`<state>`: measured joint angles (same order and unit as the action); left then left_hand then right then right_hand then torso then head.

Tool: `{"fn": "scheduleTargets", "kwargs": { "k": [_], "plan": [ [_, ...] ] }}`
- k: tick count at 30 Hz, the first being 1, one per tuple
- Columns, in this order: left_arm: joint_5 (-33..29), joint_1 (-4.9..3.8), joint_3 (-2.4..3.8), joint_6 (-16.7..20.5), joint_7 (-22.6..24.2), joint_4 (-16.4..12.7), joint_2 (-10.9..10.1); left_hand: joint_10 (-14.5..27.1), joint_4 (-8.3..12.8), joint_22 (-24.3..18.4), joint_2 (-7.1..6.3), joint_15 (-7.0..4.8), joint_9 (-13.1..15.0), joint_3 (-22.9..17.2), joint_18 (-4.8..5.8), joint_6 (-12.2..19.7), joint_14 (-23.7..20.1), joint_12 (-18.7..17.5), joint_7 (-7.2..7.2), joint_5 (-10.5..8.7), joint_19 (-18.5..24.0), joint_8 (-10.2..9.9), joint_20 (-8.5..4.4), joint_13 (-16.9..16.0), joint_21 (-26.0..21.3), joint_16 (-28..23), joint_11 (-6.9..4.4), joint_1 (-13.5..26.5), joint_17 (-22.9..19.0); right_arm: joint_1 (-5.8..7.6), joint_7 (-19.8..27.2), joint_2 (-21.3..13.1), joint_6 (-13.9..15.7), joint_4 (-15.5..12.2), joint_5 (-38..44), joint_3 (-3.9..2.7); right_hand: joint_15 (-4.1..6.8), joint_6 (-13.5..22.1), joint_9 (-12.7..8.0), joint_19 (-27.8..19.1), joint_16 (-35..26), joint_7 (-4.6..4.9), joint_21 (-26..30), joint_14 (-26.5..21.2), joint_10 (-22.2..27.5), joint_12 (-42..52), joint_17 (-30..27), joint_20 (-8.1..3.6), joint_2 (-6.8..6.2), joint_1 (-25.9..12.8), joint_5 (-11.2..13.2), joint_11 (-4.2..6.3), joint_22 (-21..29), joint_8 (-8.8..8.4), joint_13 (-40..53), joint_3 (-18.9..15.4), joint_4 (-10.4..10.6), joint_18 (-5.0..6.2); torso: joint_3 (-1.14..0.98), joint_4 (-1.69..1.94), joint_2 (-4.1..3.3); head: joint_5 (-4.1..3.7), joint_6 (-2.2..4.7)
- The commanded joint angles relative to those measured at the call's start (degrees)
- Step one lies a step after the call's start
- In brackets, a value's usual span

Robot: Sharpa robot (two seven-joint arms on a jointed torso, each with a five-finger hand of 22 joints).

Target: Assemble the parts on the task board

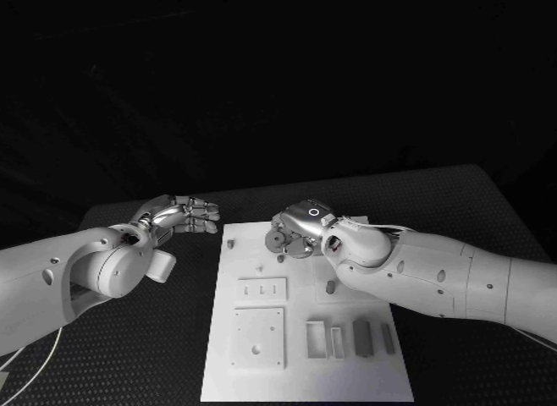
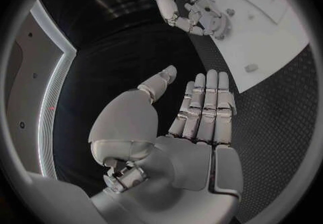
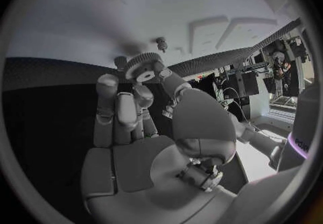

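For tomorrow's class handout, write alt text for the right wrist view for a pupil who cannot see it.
The robot's right hand pinches a small toothed gear at its fingertips, just over the white task board. A short peg stands on the board beyond the gear, and two raised rectangular blocks lie further off.

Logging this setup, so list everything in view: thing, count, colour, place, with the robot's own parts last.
Table: one, black, under everything.
Task board: one, white, middle of the table, with raised plates and slots.
Gear: one, grey, toothed, held in the right hand's fingers over the board's far end.
Pegs: a few, small, grey, standing on the board around the gear.
Upright blocks: a few, grey, near the board's near right corner.
Left hand: one, silver, open, holding nothing, left of the board's far corner.
Right hand: one, silver, holding the gear.
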<state>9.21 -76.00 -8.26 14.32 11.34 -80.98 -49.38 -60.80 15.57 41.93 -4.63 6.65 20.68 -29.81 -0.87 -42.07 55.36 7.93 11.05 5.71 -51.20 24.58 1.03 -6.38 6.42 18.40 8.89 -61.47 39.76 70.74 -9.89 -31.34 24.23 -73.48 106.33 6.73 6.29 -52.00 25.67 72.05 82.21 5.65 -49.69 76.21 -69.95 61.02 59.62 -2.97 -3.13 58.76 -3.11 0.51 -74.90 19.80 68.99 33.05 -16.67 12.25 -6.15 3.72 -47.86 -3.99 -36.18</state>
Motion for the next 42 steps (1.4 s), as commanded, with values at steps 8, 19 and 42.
{"fn": "scheduleTargets", "kwargs": {
  "k": [8,19,42],
  "plan": [
    [-0.22,-0.07,0.04,-0.1,0.49,-0.09,0.24,-0.19,-0.07,-0.02,-0.05,-0.11,0.06,0.09,0.14,0.37,0.45,-0.39,1.15,-0.19,-0.2,-0.4,-0.22,0.06,-0.41,-0.31,0.31,0.43,0.1,-0.32,0.07,1.06,0.13,0.87,0.92,0.21,0.42,-3.67,0.53,-0.05,0.17,0.19,-0.29,-0.02,-0.14,0.09,-0.06,-0.45,-0.19,0.43,-0.26,0.1,-1.1,0.19,-0.1,0.41,0.05,2.75,-0.04,4.44,0.03,0.14,-0.14],
    [-0.22,-0.07,0.04,-0.11,0.47,-0.06,0.36,-0.2,-0.08,-0.02,-0.05,-0.11,0.08,0.09,0.15,0.38,0.46,-0.42,1.15,-0.19,-0.2,-0.43,-0.22,0.06,-0.43,-0.35,0.32,0.44,0.13,-0.9,0.19,2.02,0.1,2.14,0.9,0.36,0.41,-3.61,0.52,-0.04,0.16,0.22,-0.28,-0.05,-0.15,0.08,-0.13,-0.45,-0.28,0.46,-0.26,0.08,-1.09,0.12,-0.14,0.4,0.07,2.75,-0.04,4.41,0.03,0.23,-0.29],
    [-0.22,-0.07,0.04,-0.17,0.43,-0.03,0.48,-0.24,-0.11,0.0,-0.04,-0.1,0.11,0.08,0.15,0.38,0.47,-0.48,1.16,-0.2,-0.22,-0.46,-0.21,0.07,-0.48,-0.41,0.32,0.46,0.19,-0.99,1.0,2.76,-0.38,4.15,-1.41,0.39,-0.49,-0.44,-0.49,-0.17,-0.31,1.28,0.15,-0.61,0.23,-0.05,-1.32,-0.41,-1.27,0.22,-0.26,-0.91,-0.95,-2.06,-0.59,0.44,0.24,2.75,-0.05,4.35,0.06,0.25,-0.49]
  ]
}}
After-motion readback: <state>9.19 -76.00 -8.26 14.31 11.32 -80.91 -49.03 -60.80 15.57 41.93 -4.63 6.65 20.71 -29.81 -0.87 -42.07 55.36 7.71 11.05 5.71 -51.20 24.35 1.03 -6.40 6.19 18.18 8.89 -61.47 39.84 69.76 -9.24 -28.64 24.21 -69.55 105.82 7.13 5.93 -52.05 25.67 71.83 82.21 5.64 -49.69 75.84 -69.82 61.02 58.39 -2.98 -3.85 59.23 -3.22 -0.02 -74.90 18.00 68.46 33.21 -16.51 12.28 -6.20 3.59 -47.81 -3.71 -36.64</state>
